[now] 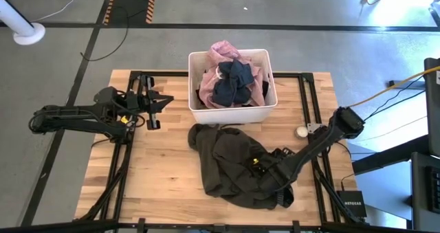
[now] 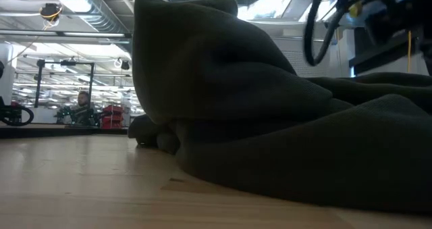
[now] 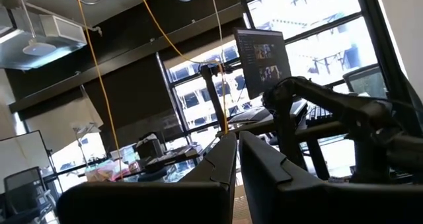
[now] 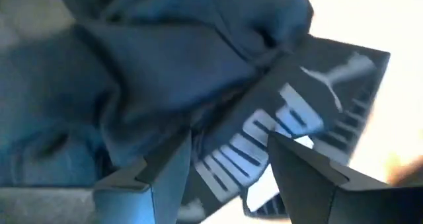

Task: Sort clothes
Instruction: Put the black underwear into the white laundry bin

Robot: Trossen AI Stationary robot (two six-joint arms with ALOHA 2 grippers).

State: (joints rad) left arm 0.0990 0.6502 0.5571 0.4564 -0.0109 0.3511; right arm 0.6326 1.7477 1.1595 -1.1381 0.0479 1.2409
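A large dark olive-brown garment (image 1: 230, 161) lies crumpled on the wooden table in front of the white bin (image 1: 265, 109), and it fills the low view (image 2: 283, 121). The bin holds a light pink garment (image 1: 223, 52), a navy one (image 1: 234, 82) and a black one (image 1: 206, 78), piled up. My right gripper (image 1: 260, 168) is low over the olive garment's right part and open. A fold of the cloth and a printed label (image 4: 264, 135) show between its fingers (image 4: 165, 171). My left gripper (image 1: 161, 102) waits shut and empty in the air at the table's left. My right gripper comes at the olive garment slanting down from the table's right, with its open fingers on either side of a fold beside the label (image 4: 218, 112). I cannot tell whether the fingers touch the cloth.
A small round white object (image 1: 301, 131) lies on the table to the right of the bin. Black frame rails (image 1: 306, 95) run along the table's sides. A dark box (image 1: 352, 202) sits off the table's near right corner. Bare wood (image 1: 158, 171) lies left of the olive garment.
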